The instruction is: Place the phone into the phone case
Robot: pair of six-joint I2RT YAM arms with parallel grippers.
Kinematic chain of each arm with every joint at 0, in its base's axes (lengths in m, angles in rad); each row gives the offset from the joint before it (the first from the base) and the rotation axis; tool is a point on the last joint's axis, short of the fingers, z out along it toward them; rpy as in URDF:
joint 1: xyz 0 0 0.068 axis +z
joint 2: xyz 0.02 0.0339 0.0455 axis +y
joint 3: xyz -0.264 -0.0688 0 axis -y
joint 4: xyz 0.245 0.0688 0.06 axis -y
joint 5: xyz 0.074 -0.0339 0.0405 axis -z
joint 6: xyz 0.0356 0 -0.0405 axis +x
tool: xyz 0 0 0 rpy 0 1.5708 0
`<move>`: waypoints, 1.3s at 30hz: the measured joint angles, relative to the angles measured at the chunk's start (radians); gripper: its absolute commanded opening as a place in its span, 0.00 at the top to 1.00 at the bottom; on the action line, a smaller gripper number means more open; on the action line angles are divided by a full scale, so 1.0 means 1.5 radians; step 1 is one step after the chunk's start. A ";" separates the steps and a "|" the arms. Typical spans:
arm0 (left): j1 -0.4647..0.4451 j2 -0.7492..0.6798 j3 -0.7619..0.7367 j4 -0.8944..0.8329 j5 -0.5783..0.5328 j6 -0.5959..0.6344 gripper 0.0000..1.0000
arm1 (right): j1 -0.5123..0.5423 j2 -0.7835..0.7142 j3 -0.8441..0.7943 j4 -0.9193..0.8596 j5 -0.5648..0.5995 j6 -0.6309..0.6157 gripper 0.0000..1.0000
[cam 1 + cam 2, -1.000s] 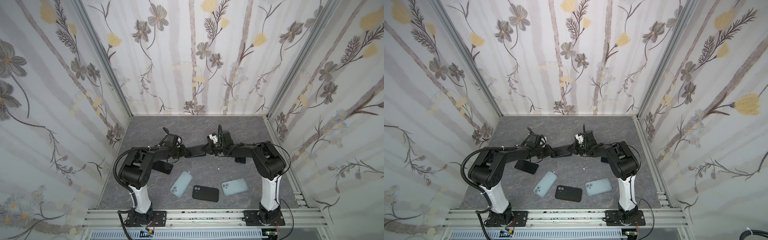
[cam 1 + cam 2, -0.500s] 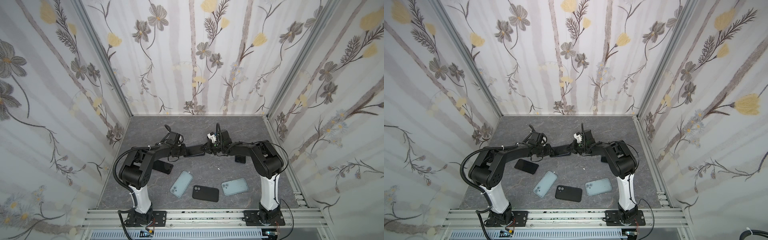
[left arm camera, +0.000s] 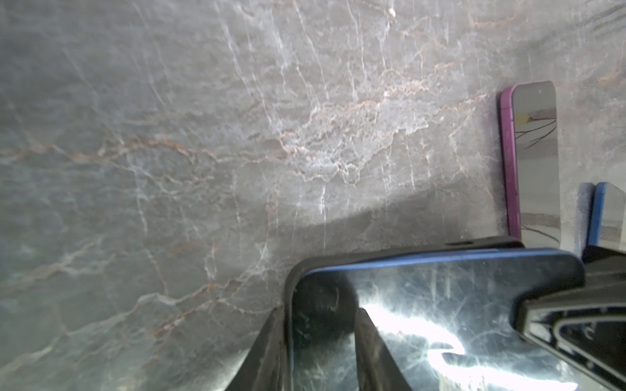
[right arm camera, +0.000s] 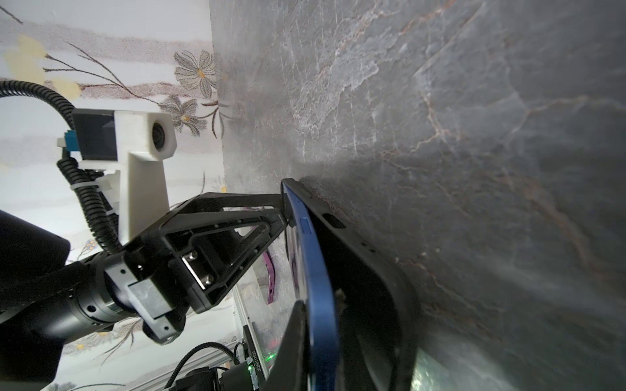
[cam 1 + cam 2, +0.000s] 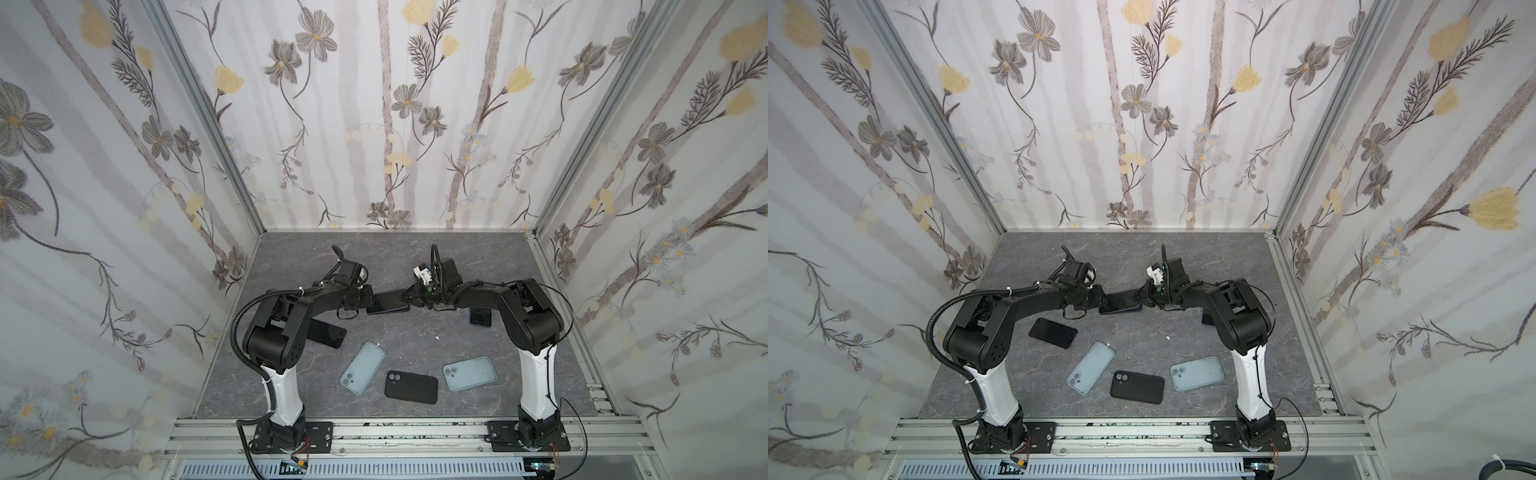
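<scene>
My left gripper (image 4: 286,209) rests, jaws part open, at one end of the black phone case (image 4: 367,287); opposite it, my right gripper (image 5: 410,298) clamps tight on the blue phone (image 3: 440,304) sitting only partly inside.

Grey marbled table (image 5: 478,257) — black case (image 5: 411,387), dark phone (image 5: 1053,333) lie flat.
</scene>
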 measured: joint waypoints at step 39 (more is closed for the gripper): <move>-0.003 0.010 0.036 -0.077 -0.020 0.034 0.70 | 0.050 -0.061 0.116 -0.374 0.280 -0.133 0.79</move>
